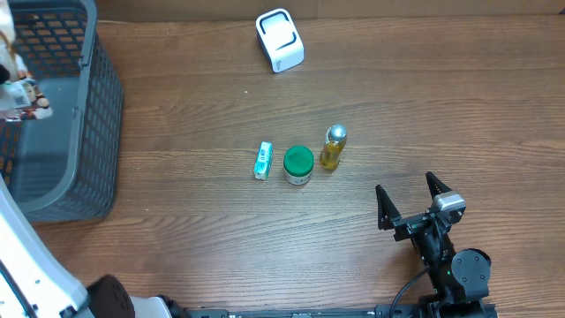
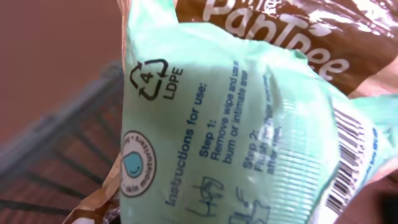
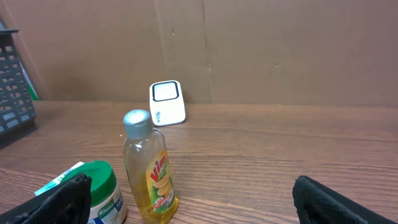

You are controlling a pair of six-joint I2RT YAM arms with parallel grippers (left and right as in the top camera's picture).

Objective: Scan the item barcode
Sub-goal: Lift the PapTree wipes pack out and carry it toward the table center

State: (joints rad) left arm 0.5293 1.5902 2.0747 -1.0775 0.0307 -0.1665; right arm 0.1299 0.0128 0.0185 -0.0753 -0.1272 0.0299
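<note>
Being clenched on a wipes pack (image 2: 236, 124), the left claw (image 1: 12, 88) is being held at the far left edge of the overhead frame, above the grey basket (image 1: 97, 115). Its fingers are not being shown in the wrist view, so the grip is being judged from the pack hanging tilted right in front of that camera. The pack's back is being turned toward the lens, probably so that the barcode (image 2: 351, 162), at the lower right of that frame, can be presented to the white scanner (image 1: 280, 40). The scanner is standing well apart at the top centre of the desk (image 1: 441, 106).

On the mint film "4 LDPE", "Instructions for use:" and "Step 1: Remove wipe and use" are being read. A brand resembling "PanTree" is being cut off on the brown band above.

The right claw (image 1: 405, 187) is being held released and empty at the lower right. Between it and the scanner, a yellow "Vim" bottle (image 1: 333, 147), a green-lidded jar (image 1: 298, 164) and a small teal box (image 1: 263, 161) are being left in a row, apparently awaiting their turn.
</note>
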